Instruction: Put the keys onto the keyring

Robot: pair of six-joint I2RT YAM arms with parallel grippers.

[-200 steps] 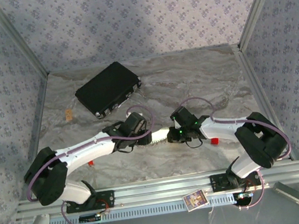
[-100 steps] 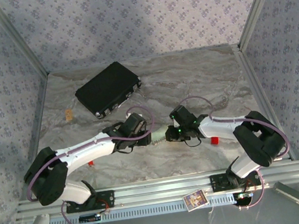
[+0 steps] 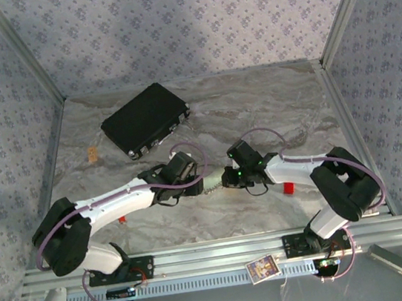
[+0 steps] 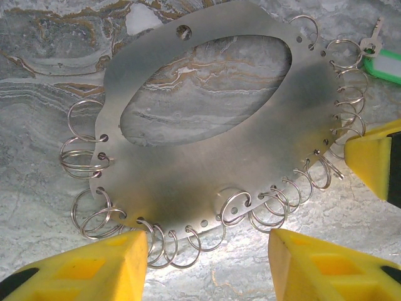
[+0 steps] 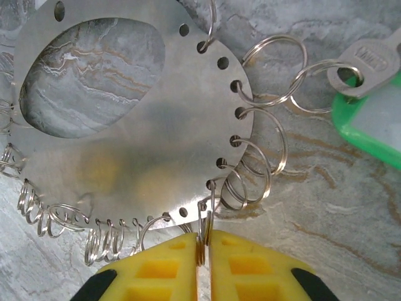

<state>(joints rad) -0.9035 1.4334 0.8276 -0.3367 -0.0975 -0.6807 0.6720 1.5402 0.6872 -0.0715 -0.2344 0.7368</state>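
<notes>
While right gripper [image 5: 202, 249] clamps one rim split ring [image 5: 203, 221], keyring [image 4: 188, 179] lies flat near-right of black case [image 3: 146, 119], oval long axis slanting up-right in left wrist view; left gripper [image 4: 207, 243] apart.

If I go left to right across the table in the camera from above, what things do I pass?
small tan piece → black box → keyring → red block
</notes>
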